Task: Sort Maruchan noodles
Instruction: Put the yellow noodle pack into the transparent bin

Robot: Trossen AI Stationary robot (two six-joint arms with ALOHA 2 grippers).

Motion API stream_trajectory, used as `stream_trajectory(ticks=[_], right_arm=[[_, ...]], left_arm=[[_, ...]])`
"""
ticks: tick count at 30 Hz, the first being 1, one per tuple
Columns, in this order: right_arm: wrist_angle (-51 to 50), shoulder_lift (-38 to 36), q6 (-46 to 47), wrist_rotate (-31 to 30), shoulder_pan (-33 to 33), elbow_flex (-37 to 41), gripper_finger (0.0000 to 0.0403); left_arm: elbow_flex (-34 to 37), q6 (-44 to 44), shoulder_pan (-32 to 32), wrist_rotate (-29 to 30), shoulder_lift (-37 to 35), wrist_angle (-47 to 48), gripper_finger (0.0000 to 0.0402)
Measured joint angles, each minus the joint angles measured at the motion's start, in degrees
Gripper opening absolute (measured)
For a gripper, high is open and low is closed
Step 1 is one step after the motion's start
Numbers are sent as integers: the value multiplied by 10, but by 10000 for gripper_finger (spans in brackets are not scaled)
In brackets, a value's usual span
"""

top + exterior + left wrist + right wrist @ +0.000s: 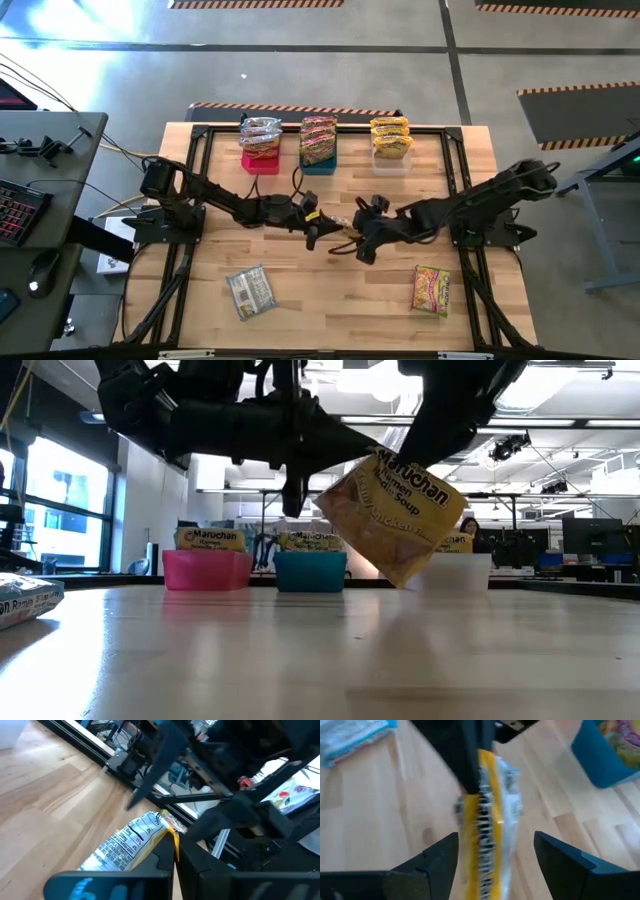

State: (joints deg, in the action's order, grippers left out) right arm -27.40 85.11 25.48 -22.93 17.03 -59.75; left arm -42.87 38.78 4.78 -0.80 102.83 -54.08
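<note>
Two dark arms are meeting over the middle of the wooden surface (330, 300). One yellow Maruchan packet (395, 515) is hanging tilted in the air between them, clear of the wood. The left hand (318, 228) is pinching it by its edge, fingers clamped together on the wrapper. The right hand (495, 855) is standing with its fingers spread apart, one on each side of the packet — not pressing it.

Three bins are sitting in a row along the far edge: a pink bin (260, 160) holding silvery packets, a blue bin (318, 162) holding reddish ones, and a clear bin (391, 160) holding yellow ones.

Two loose packets are lying flat on the near part of the surface — a silvery grey packet (250, 292) on the left arm's side and an orange-red packet (431, 290) on the right arm's side, well apart from each other.

One person (469, 528) is showing far off in the room behind the bins.
</note>
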Motion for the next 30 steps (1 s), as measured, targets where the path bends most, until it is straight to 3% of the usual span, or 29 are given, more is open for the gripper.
stream_trajectory(ticks=[12,25,30], right_arm=[[52,35,16,6,-17,0,232],[62,34,11,6,-17,-1,97],[59,32,-10,12,-20,-1,85]], left_arm=[[0,-11,0,0,0,-30,0],[1,-83,-1,-2,-18,-36,1],[1,-125,-9,-39,-52,30,17]])
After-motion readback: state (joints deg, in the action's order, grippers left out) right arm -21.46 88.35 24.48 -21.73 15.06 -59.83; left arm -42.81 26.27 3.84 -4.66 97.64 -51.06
